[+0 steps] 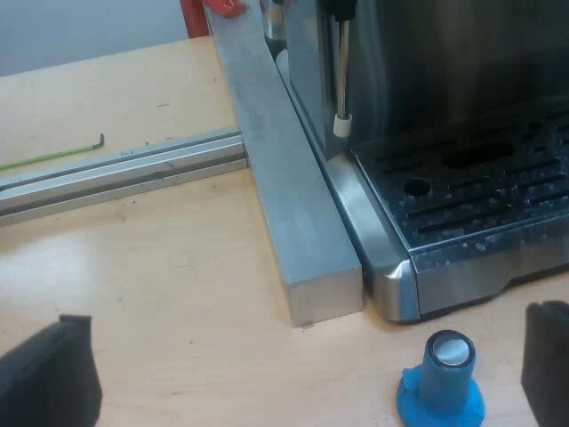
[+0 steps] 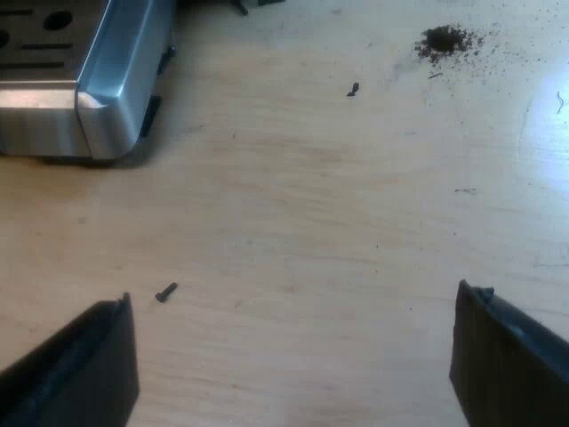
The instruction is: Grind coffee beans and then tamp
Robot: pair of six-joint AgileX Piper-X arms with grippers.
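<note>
Spread wide and empty over pale wooden table [image 2: 293, 178]: left gripper [image 1: 298, 374], right gripper [image 2: 289, 365]. Upright at the left gripper's three o'clock, near the steel espresso machine [image 1: 462, 205]: blue round-footed tamper [image 1: 442, 378]. Grinding and tamping apparently both ahead.

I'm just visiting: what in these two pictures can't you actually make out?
- Left wrist view: the espresso machine is cut off by the picture's edge above its drip tray.
- Left wrist view: a red thing at the far end of the metal bar is mostly cut off; what it is, I cannot tell.
- Right wrist view: two dark bits on the table are too small to identify.
</note>
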